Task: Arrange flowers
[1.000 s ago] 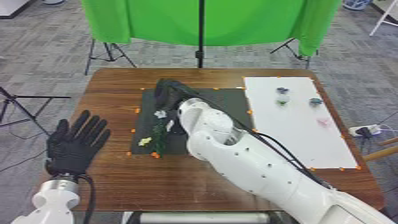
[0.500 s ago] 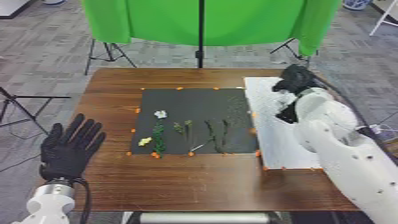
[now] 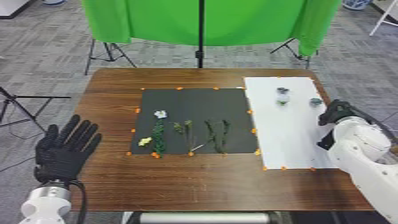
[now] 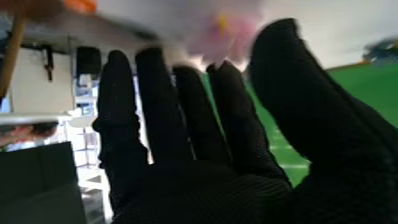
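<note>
Left hand point(image 3: 64, 152) open, fingers spread. Right hand point(image 3: 340, 111) open at white board's point(image 3: 298, 142) right edge. Black mat point(image 3: 191, 100): leafy white flower point(image 3: 160, 114), thin dark-green stems point(image 3: 212, 135), yellow bloom point(image 3: 144, 142). Board: bluish heads point(image 3: 315, 101), pale-green one point(image 3: 282, 101). Pink bloom point(image 4: 222, 40) near right fingertips, blurred.

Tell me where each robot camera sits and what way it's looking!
Head view: on the robot's head, looking forward and down at the table. It sees the left arm with its left hand, and the right arm with its right hand.
Right wrist view: on the right arm's wrist, looking along that hand's black glove towards a blurry pink flower.
Both see the right hand and the green cloth.
</note>
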